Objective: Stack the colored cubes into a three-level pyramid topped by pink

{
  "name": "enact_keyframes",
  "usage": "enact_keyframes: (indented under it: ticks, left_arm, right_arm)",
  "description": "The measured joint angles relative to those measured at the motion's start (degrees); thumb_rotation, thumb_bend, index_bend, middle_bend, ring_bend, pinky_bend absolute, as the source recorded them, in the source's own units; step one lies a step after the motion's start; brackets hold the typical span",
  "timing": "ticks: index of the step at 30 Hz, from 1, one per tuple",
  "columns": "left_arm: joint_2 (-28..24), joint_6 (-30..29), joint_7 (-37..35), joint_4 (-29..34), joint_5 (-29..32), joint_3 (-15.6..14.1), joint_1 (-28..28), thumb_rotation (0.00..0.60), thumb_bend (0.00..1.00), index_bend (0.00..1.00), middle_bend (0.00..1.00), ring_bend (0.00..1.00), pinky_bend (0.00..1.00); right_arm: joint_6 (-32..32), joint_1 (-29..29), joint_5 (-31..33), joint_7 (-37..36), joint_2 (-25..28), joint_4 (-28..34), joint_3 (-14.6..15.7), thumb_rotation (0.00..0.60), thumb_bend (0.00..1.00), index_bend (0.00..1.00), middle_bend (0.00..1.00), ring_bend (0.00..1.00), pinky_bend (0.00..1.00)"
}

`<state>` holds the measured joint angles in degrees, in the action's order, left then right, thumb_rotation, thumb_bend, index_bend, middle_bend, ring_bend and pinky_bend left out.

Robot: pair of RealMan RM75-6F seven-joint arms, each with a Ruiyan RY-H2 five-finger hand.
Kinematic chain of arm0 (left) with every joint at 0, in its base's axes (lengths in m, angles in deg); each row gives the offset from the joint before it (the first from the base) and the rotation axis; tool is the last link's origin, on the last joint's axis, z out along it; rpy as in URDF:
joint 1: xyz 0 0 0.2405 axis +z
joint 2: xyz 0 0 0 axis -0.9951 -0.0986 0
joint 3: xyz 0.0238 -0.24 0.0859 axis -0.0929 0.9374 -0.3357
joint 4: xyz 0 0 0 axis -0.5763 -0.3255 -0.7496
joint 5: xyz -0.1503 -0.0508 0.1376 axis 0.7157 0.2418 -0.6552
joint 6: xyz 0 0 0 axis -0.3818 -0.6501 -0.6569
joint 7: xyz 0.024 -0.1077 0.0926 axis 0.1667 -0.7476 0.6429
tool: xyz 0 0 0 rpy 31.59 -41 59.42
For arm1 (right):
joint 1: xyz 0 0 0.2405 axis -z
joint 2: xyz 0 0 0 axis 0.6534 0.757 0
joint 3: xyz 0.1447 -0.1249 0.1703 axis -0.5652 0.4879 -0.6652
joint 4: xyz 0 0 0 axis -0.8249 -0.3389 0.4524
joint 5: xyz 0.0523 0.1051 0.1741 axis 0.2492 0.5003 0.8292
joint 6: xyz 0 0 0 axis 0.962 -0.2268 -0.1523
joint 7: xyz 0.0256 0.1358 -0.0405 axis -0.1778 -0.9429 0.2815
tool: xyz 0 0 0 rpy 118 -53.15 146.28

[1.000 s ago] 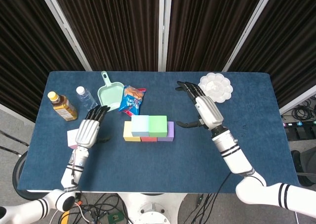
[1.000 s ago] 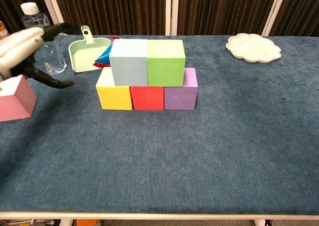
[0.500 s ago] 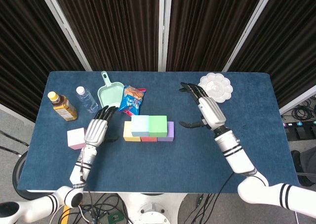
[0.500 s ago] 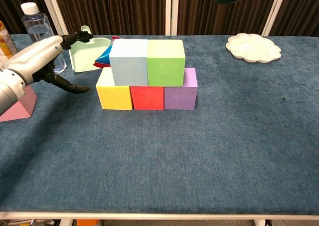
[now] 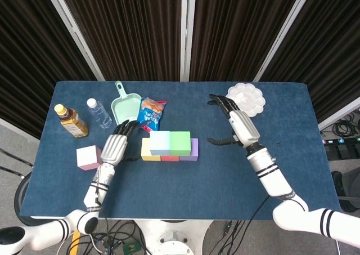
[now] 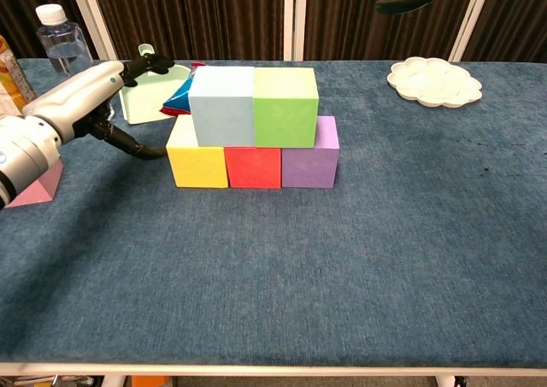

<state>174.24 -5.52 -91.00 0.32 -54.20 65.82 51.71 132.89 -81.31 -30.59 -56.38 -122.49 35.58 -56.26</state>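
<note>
The stack stands mid-table: a yellow cube point(image 6: 197, 161), a red cube point(image 6: 253, 167) and a purple cube point(image 6: 309, 160) in a row, with a light blue cube point(image 6: 222, 107) and a green cube point(image 6: 285, 107) on top. The pink cube point(image 5: 88, 157) sits alone on the cloth at the left. My left hand point(image 5: 115, 147) is open, fingers spread, between the pink cube and the stack, its thumb reaching the yellow cube's left side. My right hand point(image 5: 240, 125) hovers open to the right of the stack, holding nothing.
A mint dustpan point(image 5: 125, 107), a snack bag point(image 5: 152, 113), a clear water bottle point(image 5: 98, 112) and a tea bottle point(image 5: 71, 120) lie behind and left of the stack. A white flower-shaped palette point(image 5: 247, 98) sits at the back right.
My left hand has moved right, off the pink cube and up to the yellow cube's left side. My right hand has drifted slightly right and away from the stack.
</note>
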Motion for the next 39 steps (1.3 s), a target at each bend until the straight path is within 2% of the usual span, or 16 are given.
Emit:
enact_keyframes:
  ticks: [15, 28, 34, 39]
  left_arm:
    - [-0.1, 0.5, 0.5, 0.7, 1.0, -0.2, -0.5, 0.600, 0.09, 0.08, 0.07, 0.00, 0.12]
    - [-1.5, -0.4, 0.5, 1.8, 1.1, -0.5, 0.1, 0.600, 0.09, 0.08, 0.06, 0.00, 0.12]
    - [-5.2, -2.7, 2.8, 5.7, 0.8, -0.7, 1.4, 0.600, 0.09, 0.08, 0.06, 0.00, 0.12]
    - [-11.7, -3.7, 5.9, 14.8, 1.7, -1.4, 3.7, 0.600, 0.09, 0.08, 0.06, 0.00, 0.11]
  right_arm:
    - [-1.0, 0.4, -0.6, -2.0, 0.1, -1.8, 0.3, 0.600, 0.06, 0.00, 0.17, 0.00, 0.00]
    - [-1.7, 0.1, -1.0, -1.3, 0.3, -0.8, 0.5, 0.600, 0.06, 0.00, 0.17, 0.00, 0.00]
    - [-0.9, 0.5, -1.7, -2.2, 1.5, -0.2, -0.1, 0.600, 0.06, 0.00, 0.17, 0.00, 0.00]
    - [-0.7, 1.0, -2.1, -3.6, 2.5, 0.0, -0.3, 0.600, 0.06, 0.00, 0.17, 0.00, 0.00]
